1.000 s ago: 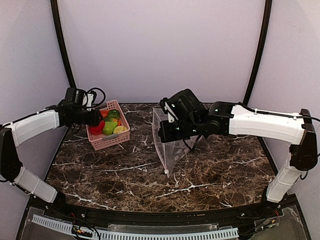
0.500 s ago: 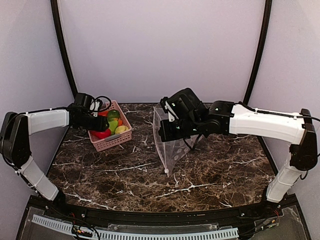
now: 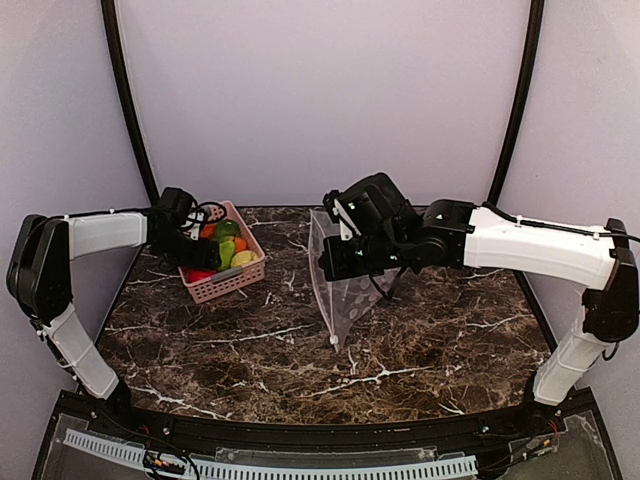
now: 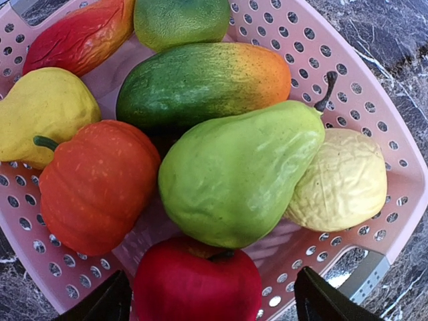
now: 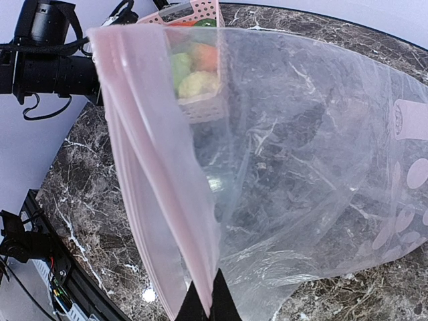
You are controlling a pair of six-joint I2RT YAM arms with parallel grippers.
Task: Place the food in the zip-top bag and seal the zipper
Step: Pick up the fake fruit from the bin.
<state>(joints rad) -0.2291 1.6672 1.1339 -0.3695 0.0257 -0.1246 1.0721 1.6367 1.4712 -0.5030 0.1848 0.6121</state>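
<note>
Your food (image 3: 228, 248) is all lying piled in the pink basket (image 4: 364, 87) at the far left of the table (image 3: 250, 350), with none of it in the bag (image 3: 345, 300). Your left wrist camera is looking straight down on it: a big green pear (image 4: 234, 174) is lying across the middle, a red apple (image 4: 197, 284) is sitting just below it, an orange pumpkin (image 4: 97, 184) is pressing in on one side and a pale yellow lemon (image 4: 344, 180) on the other. Your left claw (image 4: 214, 304) is hovering right over that pile, fingers spread wide apart and straddling the apple, gripping nothing. Over at mid-table, well apart from the basket, the bag is hanging from your right claw (image 5: 206, 301), its lower corner touching the marble. That claw is pinching tight on the pink zipper strip (image 5: 154, 174), which is running up and away from the fingertips. You can't tell from here whether the mouth is open. Through the clear plastic, your right wrist camera is catching the basket and the left arm beyond it.
</note>
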